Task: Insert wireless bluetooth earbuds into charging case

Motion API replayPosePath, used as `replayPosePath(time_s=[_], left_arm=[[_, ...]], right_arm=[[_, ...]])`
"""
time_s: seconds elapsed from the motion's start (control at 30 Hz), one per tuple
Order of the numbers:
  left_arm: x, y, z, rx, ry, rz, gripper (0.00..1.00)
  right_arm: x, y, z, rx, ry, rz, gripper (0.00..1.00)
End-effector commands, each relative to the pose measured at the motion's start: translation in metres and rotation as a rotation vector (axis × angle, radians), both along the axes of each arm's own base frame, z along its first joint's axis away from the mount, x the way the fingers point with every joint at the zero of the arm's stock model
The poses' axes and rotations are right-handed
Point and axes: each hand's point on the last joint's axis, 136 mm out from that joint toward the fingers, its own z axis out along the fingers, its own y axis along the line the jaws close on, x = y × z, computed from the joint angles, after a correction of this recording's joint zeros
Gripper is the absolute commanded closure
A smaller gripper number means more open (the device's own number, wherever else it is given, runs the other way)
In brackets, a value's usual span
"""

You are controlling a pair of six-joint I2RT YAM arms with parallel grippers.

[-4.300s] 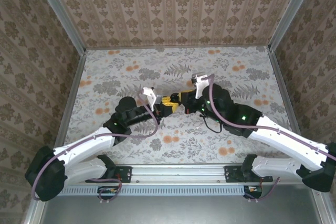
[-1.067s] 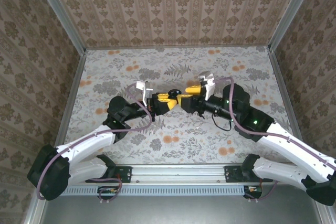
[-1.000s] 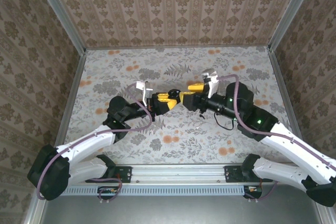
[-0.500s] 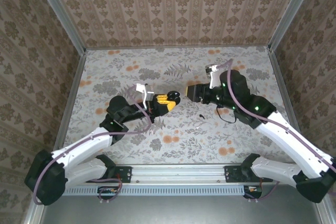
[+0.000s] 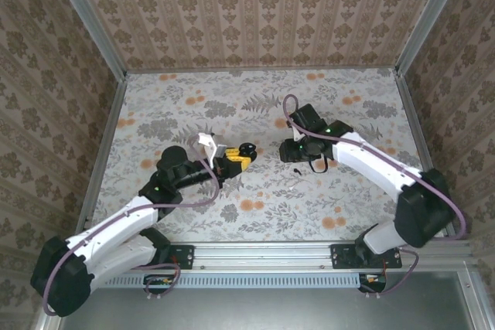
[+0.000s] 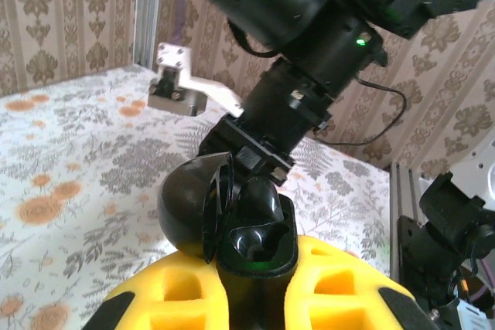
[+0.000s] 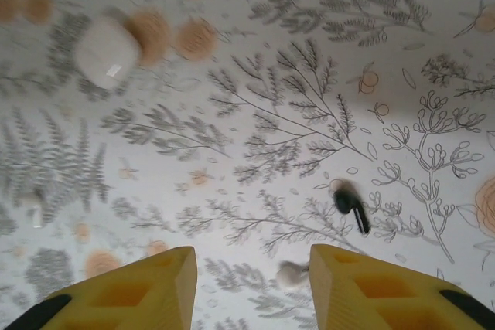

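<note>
My left gripper (image 6: 255,272) (image 5: 234,158) is shut on the charging case (image 6: 251,229) (image 5: 246,149), which here is a glossy black shell held upright. Its lid hangs open to the left. One black earbud (image 6: 267,197) sits in the case, and a socket beside it shows empty. A second black earbud (image 7: 352,205) (image 5: 298,169) with a short stem lies on the floral table. My right gripper (image 7: 251,284) (image 5: 296,152) points down at the table just left of that earbud. It is open, with nothing between its yellow fingers (image 7: 371,287).
A white rounded box (image 7: 107,52) lies on the table further out. A small white piece (image 7: 292,274) lies on the table below my right gripper, another (image 7: 31,206) at the left. Metal rails and patterned walls (image 5: 255,13) enclose the table.
My right gripper has pulled away from the case, swung down toward the table and widened its jaws. The left arm has drawn back a little with the case.
</note>
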Motion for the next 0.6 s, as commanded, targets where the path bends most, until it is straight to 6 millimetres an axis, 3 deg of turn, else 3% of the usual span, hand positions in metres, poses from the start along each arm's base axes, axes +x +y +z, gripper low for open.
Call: replayPosePath(time_s=[0.0, 0.27, 0.47, 0.57], left_arm=[[0.005, -0.002, -0.015, 0.03, 0.006, -0.002, 1.0], [0.011, -0.014, -0.039, 0.05, 0.077, -0.03, 1.0], [0.016, -0.02, -0.045, 0.069, 0.091, -0.041, 1.0], [0.018, -0.024, -0.046, 0.074, 0.098, -0.051, 1.0]], right_arm=[[0.009, 0.002, -0.02, 0.027, 0.075, 0.011, 0.59], [0.012, -0.016, -0.064, -0.135, 0.206, 0.015, 0.61], [0.004, -0.024, -0.079, -0.186, 0.259, 0.027, 0.64], [-0.001, -0.028, -0.086, -0.214, 0.278, 0.036, 0.59]])
